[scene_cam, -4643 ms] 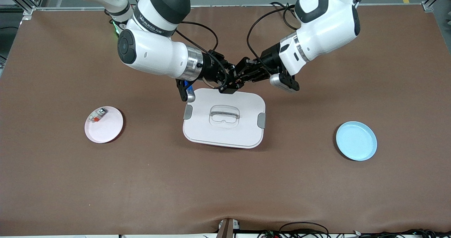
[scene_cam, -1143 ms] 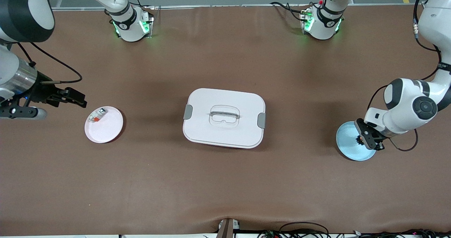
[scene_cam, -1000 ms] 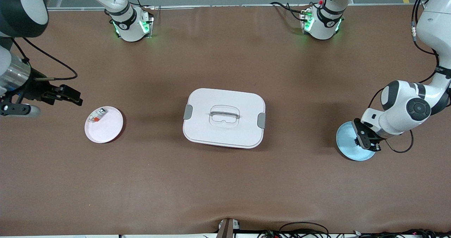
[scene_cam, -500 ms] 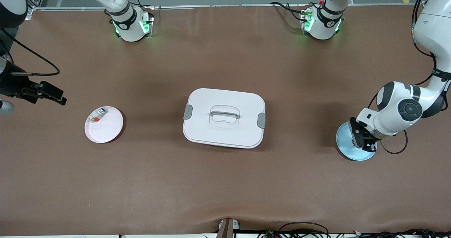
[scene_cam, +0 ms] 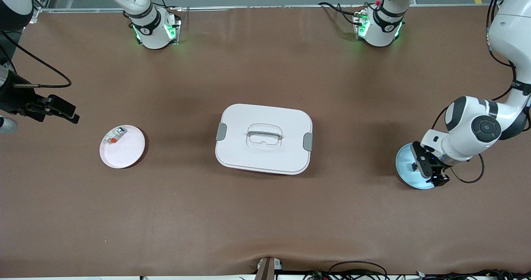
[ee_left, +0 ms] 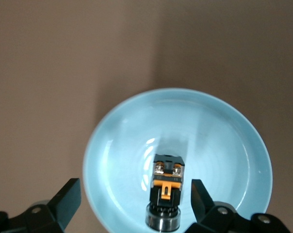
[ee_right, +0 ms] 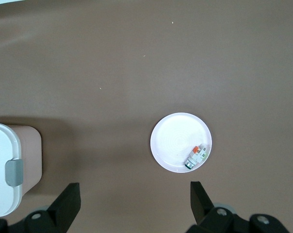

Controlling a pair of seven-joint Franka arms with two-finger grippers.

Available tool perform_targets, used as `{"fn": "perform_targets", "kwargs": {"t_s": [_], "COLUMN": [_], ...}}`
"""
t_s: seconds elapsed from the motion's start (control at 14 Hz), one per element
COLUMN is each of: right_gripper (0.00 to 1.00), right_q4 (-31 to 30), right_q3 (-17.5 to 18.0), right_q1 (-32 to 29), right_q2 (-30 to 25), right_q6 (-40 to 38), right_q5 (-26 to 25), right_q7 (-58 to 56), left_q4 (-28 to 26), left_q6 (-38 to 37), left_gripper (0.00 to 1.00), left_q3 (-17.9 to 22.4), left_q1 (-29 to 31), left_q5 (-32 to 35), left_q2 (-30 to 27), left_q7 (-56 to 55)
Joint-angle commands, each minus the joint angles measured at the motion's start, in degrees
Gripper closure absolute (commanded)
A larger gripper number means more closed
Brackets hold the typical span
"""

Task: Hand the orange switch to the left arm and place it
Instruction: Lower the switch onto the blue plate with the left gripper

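Released a moment ago, the orange switch (ee_left: 168, 189) now lies in the blue plate (ee_left: 117, 145) at the left arm's end of the table, no longer pinched. It is a small black block with an orange face and two metal terminals, ending in a round silver collar; its long axis seems to run across the line between the fingertips, collar end toward the gripper. Over it, the left gripper (scene_cam: 424, 166) has its fingers (ee_left: 66, 199) spread, clear of the switch. Mid-table sits the white box (scene_cam: 264, 138). Over the right arm's end, near the pink plate (scene_cam: 122, 146) holding a whitish component (ee_right: 197, 156), the right gripper (scene_cam: 62, 108) waits, spread wide.
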Motion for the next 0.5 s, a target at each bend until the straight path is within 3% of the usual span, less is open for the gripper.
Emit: {"fn": "perform_targets", "kwargs": {"t_s": [0.0,0.21,0.43], "right_gripper": [0.00,0.00,0.00], "right_q4": [0.9,1.1,1.1], "right_q3": [0.7,1.0,1.4], "right_q1": [-0.6,-1.3,-2.1], "right_q2": [0.1,0.0,-0.1], "right_q6": [-0.7,-0.8,-0.9], "right_q5": [-0.3,-0.3,-0.2], "right_q7": [-0.1,-0.1,-0.1], "left_q4": [2.4,8.5,14.4], "left_q6": [-6.7,-15.0,-23.5], "left_gripper": [0.00,0.00,0.00], "left_q3": [-2.6,-5.5,-9.6], "left_q1": [0.2,0.2,0.2], "left_q5": [-4.2,-9.0,-9.5], "left_q2": [-4.0,-5.3,-5.4], "left_q7": [-5.8,-15.5,-28.5]}}
